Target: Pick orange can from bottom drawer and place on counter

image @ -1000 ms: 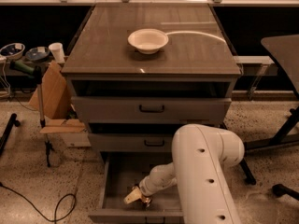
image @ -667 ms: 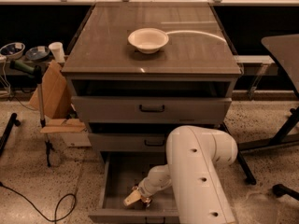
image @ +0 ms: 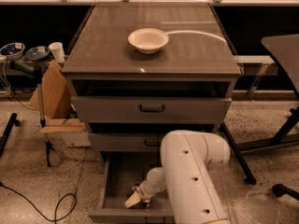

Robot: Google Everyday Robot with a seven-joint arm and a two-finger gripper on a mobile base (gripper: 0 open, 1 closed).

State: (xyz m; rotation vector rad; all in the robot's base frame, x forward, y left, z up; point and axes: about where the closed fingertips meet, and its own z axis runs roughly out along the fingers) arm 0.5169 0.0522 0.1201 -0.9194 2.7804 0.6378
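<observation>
The bottom drawer (image: pixel 117 178) of the grey cabinet is pulled open, showing its plain grey inside. My white arm (image: pixel 194 181) reaches down into it from the right. The gripper (image: pixel 133 199) is low in the drawer near its front. A small orange-brown shape, the orange can (image: pixel 141 192), shows right against the gripper, mostly hidden by it. The gripper does not hold the can. The counter (image: pixel 103 50) above is glossy grey-brown and carries a white bowl (image: pixel 148 39).
The top drawer (image: pixel 152 108) and middle drawer (image: pixel 117 141) stand slightly out above the open one. A cardboard box (image: pixel 51 90), a paper cup (image: pixel 57 51) and a stand (image: pixel 41 101) are at the left. A black cable (image: pixel 60 209) lies on the floor. A dark table (image: pixel 282 45) stands at the right.
My arm's upper part has shifted a little to the left. The gripper stays low in the bottom drawer at about the same spot.
</observation>
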